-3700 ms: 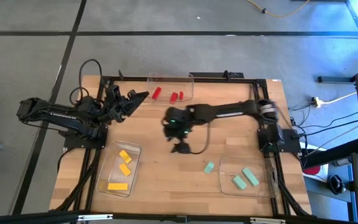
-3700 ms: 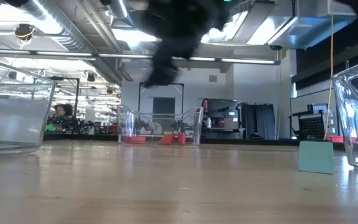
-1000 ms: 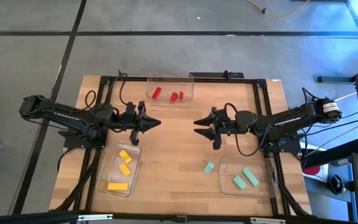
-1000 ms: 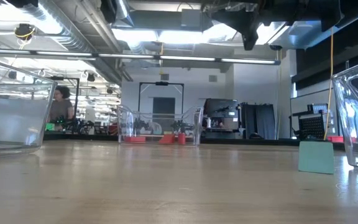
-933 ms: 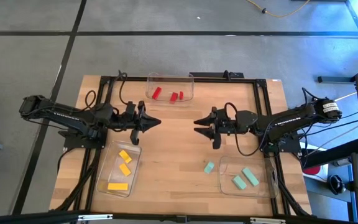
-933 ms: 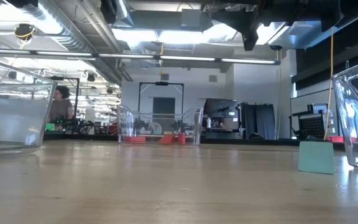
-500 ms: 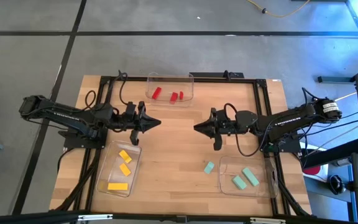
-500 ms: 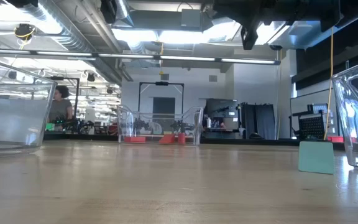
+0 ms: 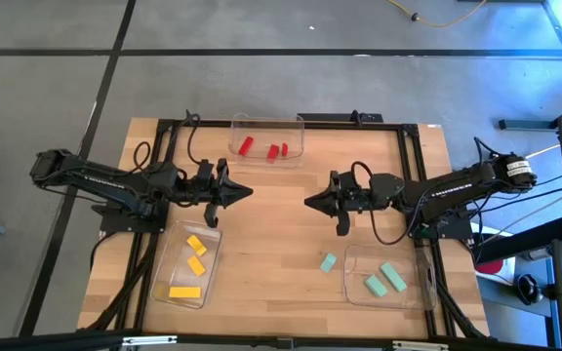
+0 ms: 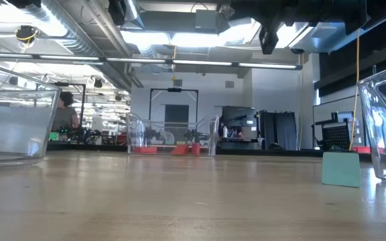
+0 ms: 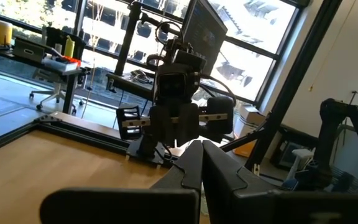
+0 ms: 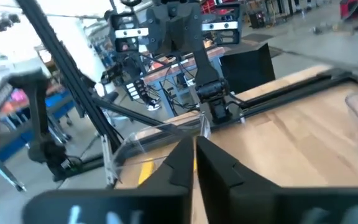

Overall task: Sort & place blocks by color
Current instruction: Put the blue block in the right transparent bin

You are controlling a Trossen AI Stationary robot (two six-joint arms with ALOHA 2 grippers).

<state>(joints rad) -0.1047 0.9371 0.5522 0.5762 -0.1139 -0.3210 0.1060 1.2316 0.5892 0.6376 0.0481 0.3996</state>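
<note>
Three red blocks (image 9: 266,149) lie in a clear tray (image 9: 267,121) at the far middle. Three yellow blocks (image 9: 194,261) lie in a clear tray (image 9: 160,283) at the near left. Two mint blocks (image 9: 385,278) lie in a clear tray (image 9: 417,292) at the near right, and one mint block (image 9: 329,262) (image 10: 341,168) rests flat on the table beside that tray. My left gripper (image 9: 251,192) (image 11: 201,148) hovers shut over the table's left half, pointing right. My right gripper (image 9: 307,201) (image 12: 194,144) hovers shut over the right half, pointing left. Neither holds anything.
A dark frame (image 9: 291,121) runs along the table's far edge and sides. Bare wood (image 9: 276,244) lies between the two grippers and the near trays. Beyond the table the low view shows a room with a person (image 10: 64,114) far off.
My right gripper has shut its fingers and drawn up and back from the table's middle to the right half. My left gripper has also shut, moved lower and turned. The blocks and trays have not moved.
</note>
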